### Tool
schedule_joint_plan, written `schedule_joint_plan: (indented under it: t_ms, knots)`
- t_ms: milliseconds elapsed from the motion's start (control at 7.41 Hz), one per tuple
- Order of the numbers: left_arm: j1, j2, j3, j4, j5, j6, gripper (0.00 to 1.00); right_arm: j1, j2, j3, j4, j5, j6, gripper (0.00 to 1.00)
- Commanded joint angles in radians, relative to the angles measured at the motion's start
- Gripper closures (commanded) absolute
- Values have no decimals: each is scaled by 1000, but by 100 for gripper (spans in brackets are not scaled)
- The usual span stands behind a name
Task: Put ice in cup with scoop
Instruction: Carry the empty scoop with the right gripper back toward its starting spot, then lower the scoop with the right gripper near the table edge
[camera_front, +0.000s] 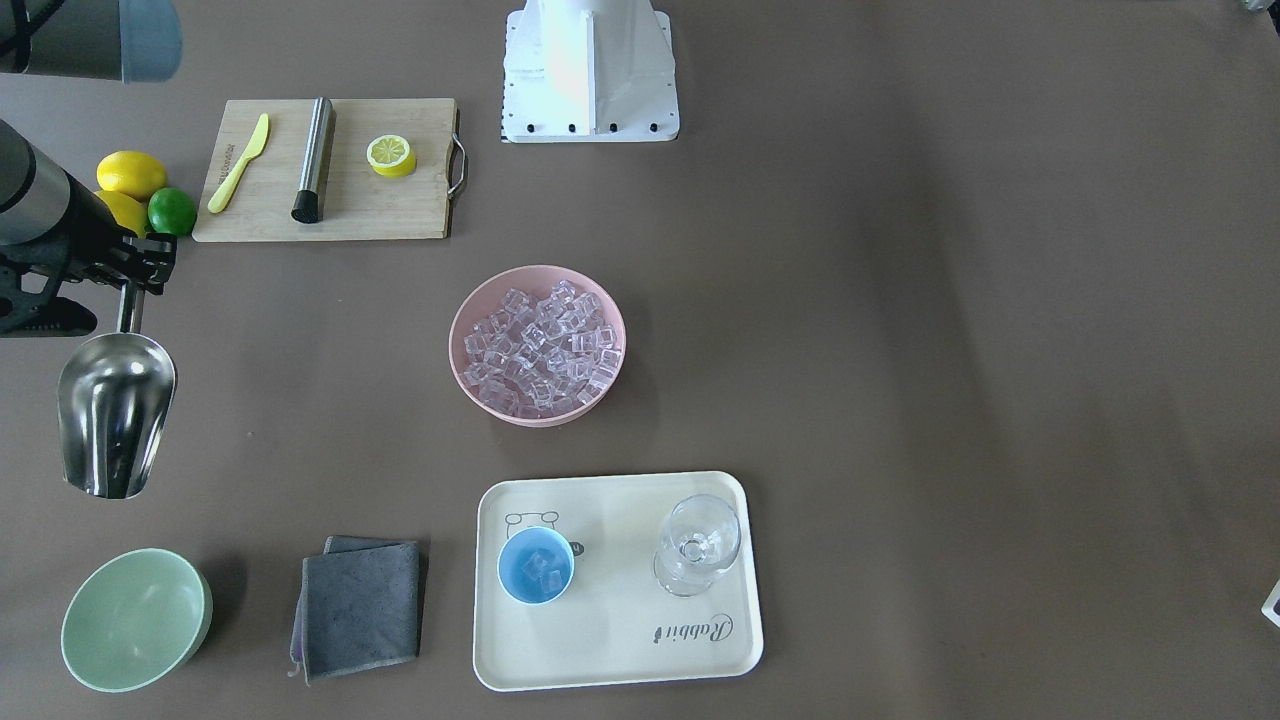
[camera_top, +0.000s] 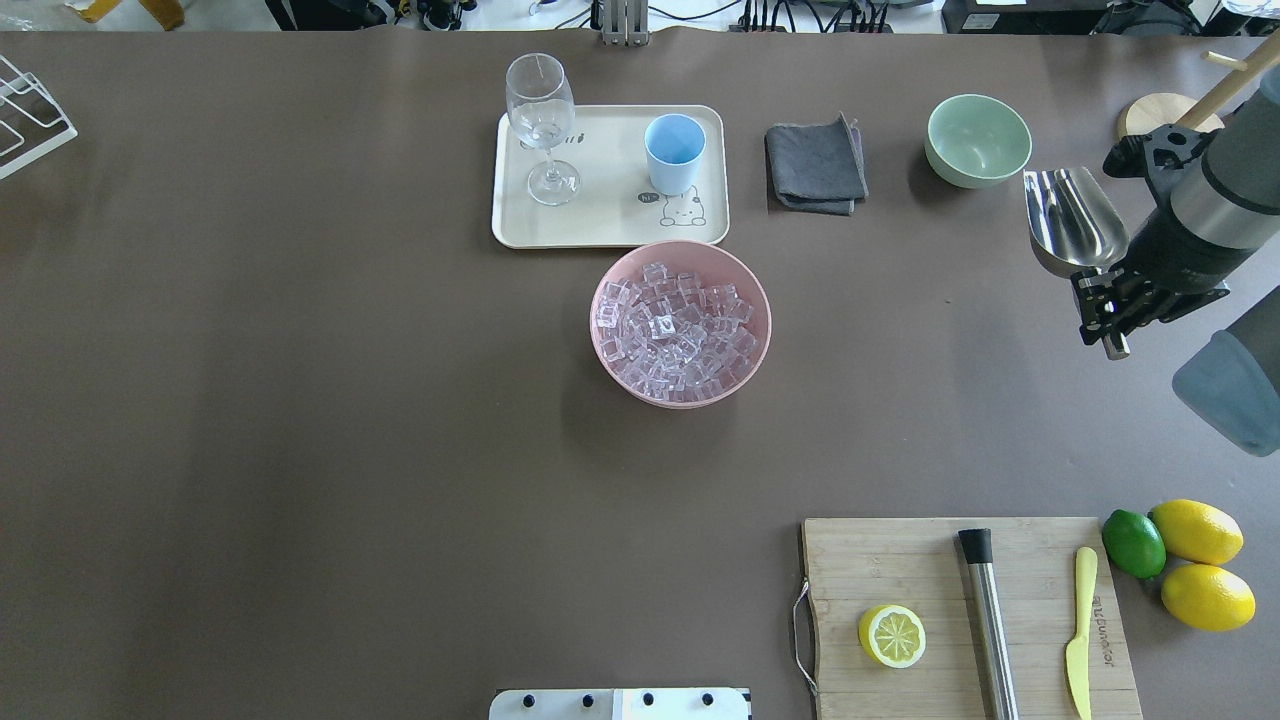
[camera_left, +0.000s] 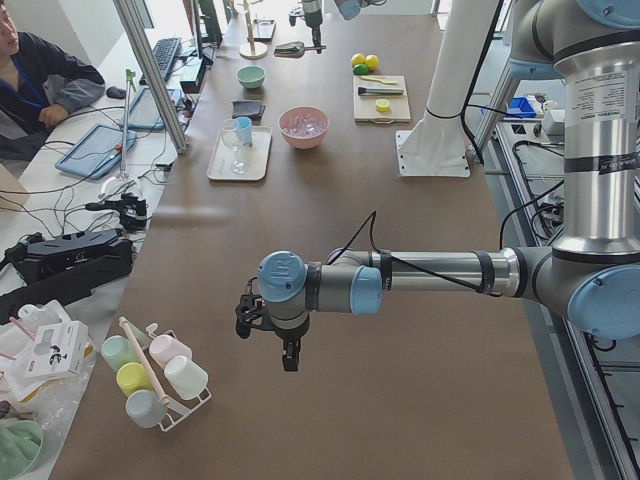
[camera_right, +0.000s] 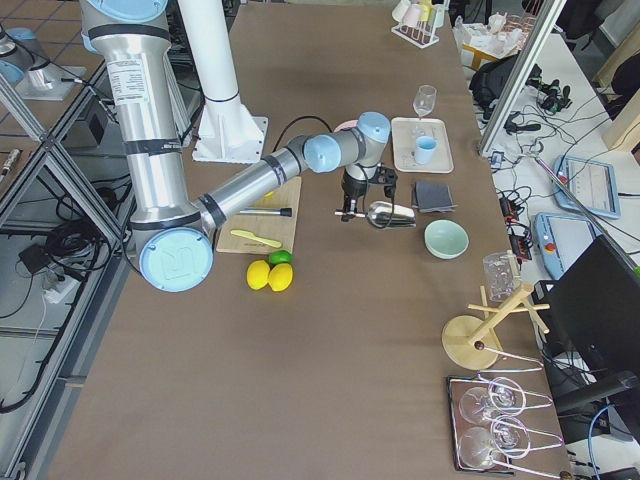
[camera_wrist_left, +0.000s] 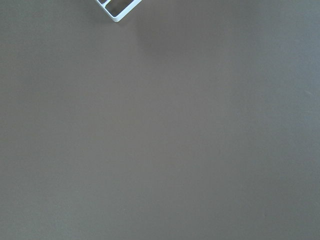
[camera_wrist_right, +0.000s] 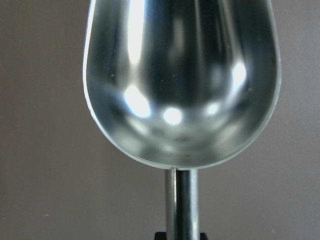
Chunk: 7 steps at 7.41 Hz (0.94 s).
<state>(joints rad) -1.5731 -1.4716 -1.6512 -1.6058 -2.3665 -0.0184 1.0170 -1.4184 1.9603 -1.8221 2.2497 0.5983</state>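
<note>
Overhead exterior view puts the scoop (camera_top: 1075, 215) at the robot's right end, lifted off the surface (camera_top: 300, 400) and held by its short handle in the right hand (camera_top: 1103, 300), whose fingers are clamped tight on that handle. Its long axis runs roughly from the robot toward the far edge. The handle end is nearest the robot, and the open mouth points away toward the green bowl (camera_top: 978, 140) just beyond it, leaning slightly toward the middle of the surface. The trough faces up, and the right wrist-mounted view shows it shiny and empty. In that view the front lip is cut off by the top edge, and the hand is only a dark sliver at the bottom. The ice (camera_top: 675, 325) fills a pink bowl (camera_top: 752, 290) at the centre, well apart from the scoop. Just behind the bowl sits a cream tray (camera_top: 610, 228) carrying the cup (camera_top: 674, 152), upright, beside a stemmed glass (camera_top: 541, 125). From overhead I can only see blue inside the cup, but the exterior front-facing view shows a few cubes lying in its bottom. The left hand (camera_left: 289, 358) hangs over bare surface at the other end, fingers down. It shows only small in the exterior left view, so I cannot tell whether it is open or closed.
</note>
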Motion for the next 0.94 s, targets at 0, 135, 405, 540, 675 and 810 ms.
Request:
schedule_joint_plan:
  t_ms: [0, 135, 405, 540, 675, 810]
  knots:
    - [1, -3, 2, 0, -3, 0, 1, -37, -94, -84, 200, -10, 32, 100]
    - [1, -3, -1, 1, -3, 0, 1, -37, -129, -127, 301, -15, 29, 100]
    - [1, -3, 2, 0, -3, 0, 1, -32, -163, -196, 432, -50, 26, 100]
    - [1, -4, -1, 0, -3, 0, 1, -31, -171, -198, 432, -103, -6, 100]
    - [1, -4, -1, 1, -3, 0, 1, -31, -178, -202, 429, -136, -37, 100]
    - [1, -4, -2, 1, -3, 0, 1, -32, -172, -254, 434, -143, -37, 100]
